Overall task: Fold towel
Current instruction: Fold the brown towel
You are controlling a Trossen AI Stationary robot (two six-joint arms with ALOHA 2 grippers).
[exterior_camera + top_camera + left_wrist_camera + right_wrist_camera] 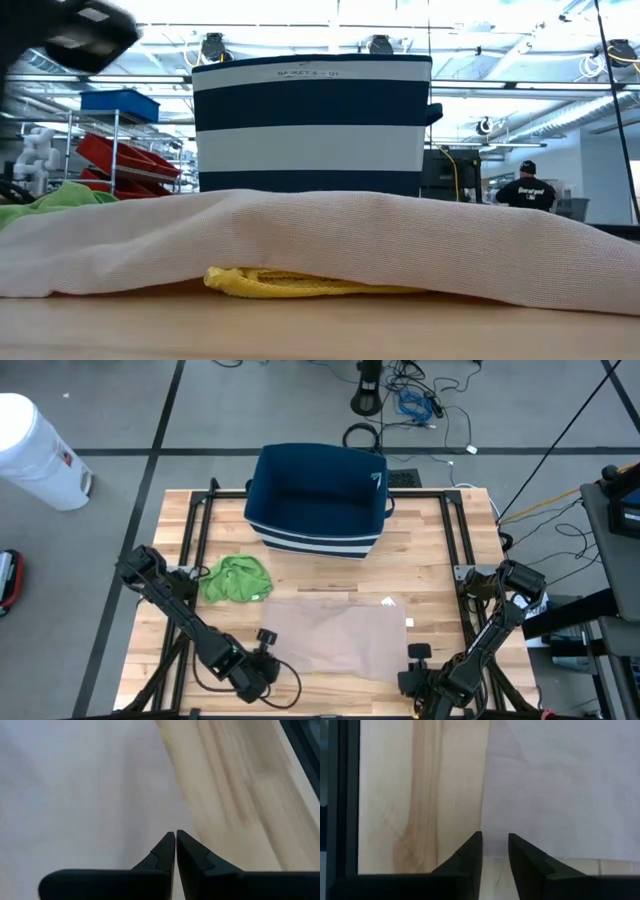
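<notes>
1. Towel: pale beige, spread flat on the table, just toward 6 o'clock from its centre, long side running 9 to 3.
2. In the low view, towel draped as a low mound across the whole width, with a yellow cloth peeking out under its near edge.
3. Left gripper: at the towel's 7 o'clock corner, low over the cloth.
4. Seen from the left wrist, left gripper closed down to a hairline slit, tips above the line where towel meets bare wood; no fabric visibly pinched between the fingers.
5. Right gripper: at the towel's 5 o'clock corner.
6. Seen from the right wrist, right gripper parted by a narrow gap, nothing in it, tips pointing at the towel's edge beside bare wood.
7. Basket: navy with white stripes, upright at 12 o'clock on the table, well apart from the towel; in the low view, rising behind the mound.
8. Green cloth: crumpled at 9 o'clock, just beside the towel's far-left corner; visible low at the left edge of the low view too.
9. Beyond the table, far off at 3 o'clock in the low view: a person in dark clothing.
</notes>
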